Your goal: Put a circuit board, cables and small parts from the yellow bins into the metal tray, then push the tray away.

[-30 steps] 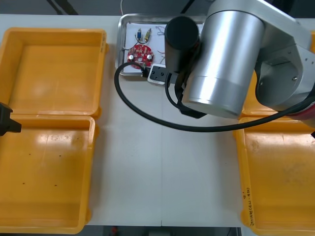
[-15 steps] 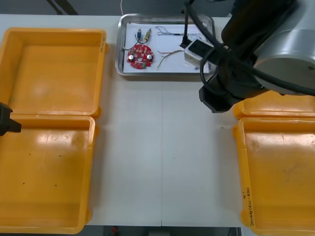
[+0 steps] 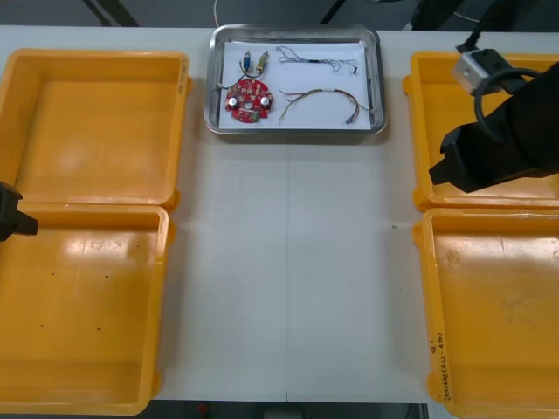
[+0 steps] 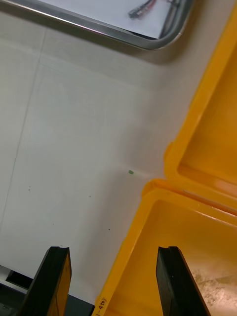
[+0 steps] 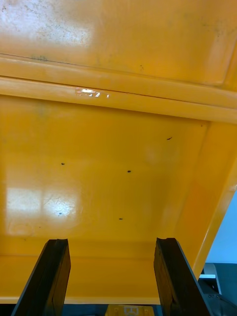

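Right gripper [image 4: 113, 253], fingers spread, sits well apart from metal tray [image 3: 295, 132]

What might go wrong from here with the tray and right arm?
The metal tray sits at the table's far edge; a push might tip it off. The red and yellow cable reaches the tray's right wall and might spill if jolted. The right gripper, jaws open, hangs over a yellow bin's rim; lowering there might strike it. The left gripper waits over a left bin.
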Action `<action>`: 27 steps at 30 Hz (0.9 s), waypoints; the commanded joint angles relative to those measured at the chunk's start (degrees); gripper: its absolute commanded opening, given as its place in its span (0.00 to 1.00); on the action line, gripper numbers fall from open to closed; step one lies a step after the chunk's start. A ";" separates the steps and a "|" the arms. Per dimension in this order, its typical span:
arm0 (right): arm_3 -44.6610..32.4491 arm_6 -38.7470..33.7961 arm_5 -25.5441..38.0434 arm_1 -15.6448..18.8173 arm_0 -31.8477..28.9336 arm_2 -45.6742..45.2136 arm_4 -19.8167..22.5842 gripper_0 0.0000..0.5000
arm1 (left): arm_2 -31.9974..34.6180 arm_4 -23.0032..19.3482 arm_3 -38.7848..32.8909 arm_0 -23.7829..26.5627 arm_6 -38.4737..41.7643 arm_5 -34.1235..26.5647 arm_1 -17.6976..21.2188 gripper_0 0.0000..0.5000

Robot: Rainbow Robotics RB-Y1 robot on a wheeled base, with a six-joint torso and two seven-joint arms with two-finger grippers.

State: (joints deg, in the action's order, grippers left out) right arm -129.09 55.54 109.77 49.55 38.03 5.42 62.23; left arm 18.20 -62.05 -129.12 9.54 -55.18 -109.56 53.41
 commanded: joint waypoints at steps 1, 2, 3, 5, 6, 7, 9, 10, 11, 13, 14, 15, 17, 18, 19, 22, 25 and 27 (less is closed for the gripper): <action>-2.66 -0.52 0.23 4.42 -7.09 -9.02 0.52 1.00 | 1.67 -0.44 -1.40 -1.19 -3.00 0.31 2.49 1.00; -2.66 -0.61 0.23 4.59 -7.71 -9.81 0.52 1.00 | 1.67 -0.44 -1.40 -1.19 -3.00 0.31 2.49 1.00; -2.57 -0.61 0.23 4.77 -9.29 -11.66 0.52 1.00 | 1.67 -0.44 -1.40 -1.19 -3.00 0.31 2.49 1.00; -2.66 -0.52 0.23 4.94 -11.49 -14.56 0.43 1.00 | 1.67 -0.44 -1.40 -1.19 -3.00 0.31 2.49 1.00; -2.66 -0.34 0.23 4.94 -13.07 -16.49 0.43 1.00 | 1.67 -0.44 -1.40 -1.19 -3.00 0.31 2.49 1.00; -2.57 -0.17 0.23 4.94 -14.39 -18.25 0.35 1.00 | 1.67 -0.44 -1.40 -1.19 -3.00 0.31 2.49 1.00; -2.66 0.19 0.23 5.03 -16.06 -20.27 0.17 1.00 | 1.67 -0.44 -1.40 -1.19 -3.00 0.31 2.49 1.00; -2.66 0.36 0.23 4.94 -17.03 -21.41 -0.18 1.00 | 1.67 -0.44 -1.40 -1.19 -3.00 0.31 2.49 1.00; -2.66 0.45 0.23 5.03 -17.55 -21.85 -0.36 1.00 | 1.67 -0.44 -1.40 -1.19 -3.00 0.31 2.49 1.00; -2.66 0.98 0.23 4.94 -19.31 -23.26 -1.06 1.00 | 1.67 -0.44 -1.40 -1.19 -3.00 0.31 2.49 1.00; -2.66 1.06 0.23 5.03 -19.75 -23.61 -1.15 1.00 | 1.67 -0.44 -1.40 -1.19 -3.00 0.31 2.49 1.00; -2.66 1.24 0.23 4.94 -20.63 -24.31 -1.41 1.00 | 1.67 -0.44 -1.40 -1.19 -3.00 0.31 2.49 1.00; -2.57 1.50 0.23 4.94 -22.12 -25.28 -1.59 1.00 | 1.67 -0.44 -1.40 -1.19 -3.00 0.31 2.49 1.00; -2.57 1.68 0.23 5.03 -23.18 -25.81 -1.68 1.00 | 1.67 -0.44 -1.40 -1.19 -3.00 0.31 2.49 1.00; -2.57 2.03 0.23 4.94 -24.14 -26.25 -1.94 1.00 | 1.67 -0.44 -1.40 -1.19 -3.00 0.31 2.49 1.00; -2.57 2.91 0.23 4.94 -26.25 -26.86 -2.73 1.00 | 1.67 -0.44 -1.40 -1.19 -3.00 0.31 2.49 1.00; -2.57 3.96 0.23 4.94 -27.75 -27.30 -3.87 1.00 | 1.67 -0.44 -1.40 -1.19 -3.00 0.31 2.49 1.00; -2.57 4.49 0.23 5.03 -28.45 -27.30 -4.49 1.00 | 1.67 -0.44 -1.40 -1.19 -3.00 0.31 2.49 1.00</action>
State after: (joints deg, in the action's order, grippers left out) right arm -130.26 55.83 109.80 52.38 11.42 -19.99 58.92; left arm 18.20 -62.05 -129.13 9.54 -55.18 -109.56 53.41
